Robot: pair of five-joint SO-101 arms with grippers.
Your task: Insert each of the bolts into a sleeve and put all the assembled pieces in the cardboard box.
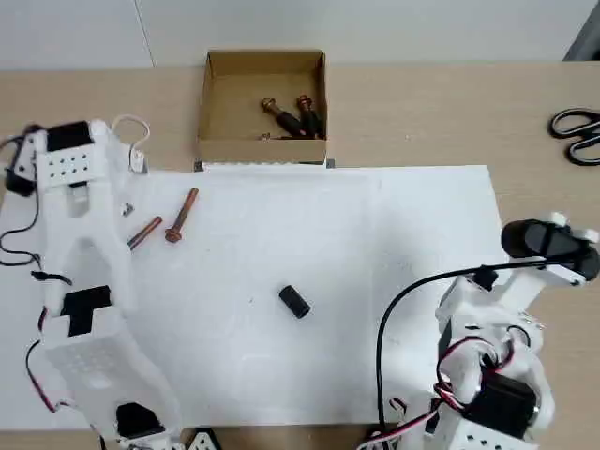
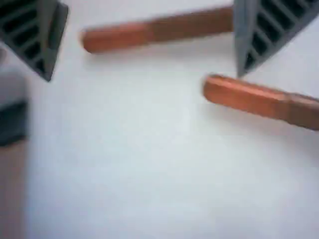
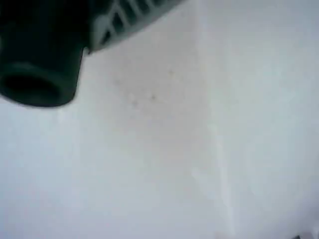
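Two copper bolts (image 1: 183, 214) (image 1: 142, 232) lie on the white mat (image 1: 375, 244) at its left side. My left gripper (image 1: 117, 220) hangs just over them, open; in the left wrist view its grey fingertips (image 2: 244, 55) straddle one bolt (image 2: 154, 30), while the other bolt (image 2: 259, 97) lies just outside one fingertip. A loose black sleeve (image 1: 294, 301) rests mid-mat. My right gripper (image 3: 75, 35) is shut on a second black sleeve (image 3: 40, 64), held above the mat with its bore showing. The cardboard box (image 1: 216, 112) at the back holds assembled pieces (image 1: 292, 114).
The right arm (image 1: 497, 319) stands at the mat's near right corner with a black cable looping beside it. Scissors (image 1: 577, 131) lie on the wooden table at the far right. A white cable (image 1: 136, 127) curls near the left arm's wrist.
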